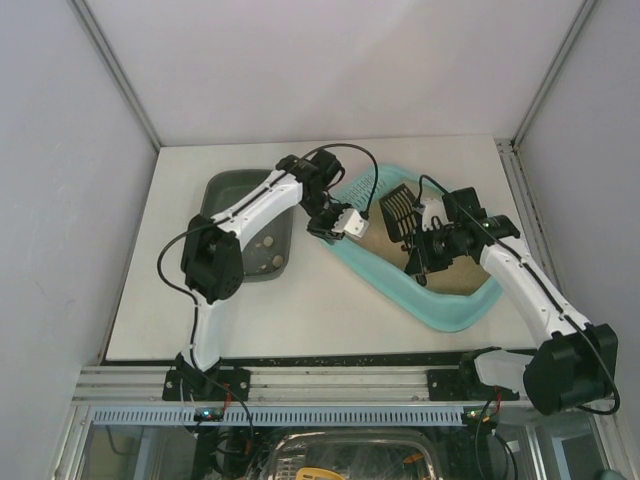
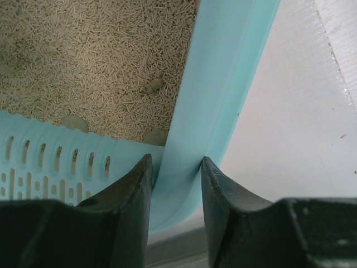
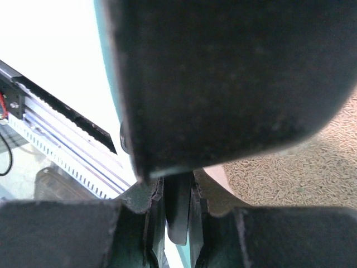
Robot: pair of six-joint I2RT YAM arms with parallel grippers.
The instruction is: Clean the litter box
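The turquoise litter box [image 1: 445, 316] lies diagonally at centre right, with tan litter [image 1: 468, 275] inside and its slotted grille [image 1: 362, 190] at the far-left end. My left gripper [image 1: 335, 225] is shut on the box's rim near the grille. In the left wrist view its fingers [image 2: 131, 190] straddle the turquoise rim [image 2: 217, 89], with litter [image 2: 83, 56] and pale clumps [image 2: 74, 123] beyond. My right gripper [image 1: 418, 255] is over the box, shut on the handle of a dark slotted scoop [image 1: 397, 212]. The scoop's underside [image 3: 223, 72] fills the right wrist view above the litter [image 3: 301, 167].
A smaller dark grey-green tray [image 1: 225, 185] stands left of the litter box, with a few pale clumps [image 1: 270, 250] in it. White walls enclose the table on three sides. An aluminium rail [image 1: 330, 385] runs along the near edge.
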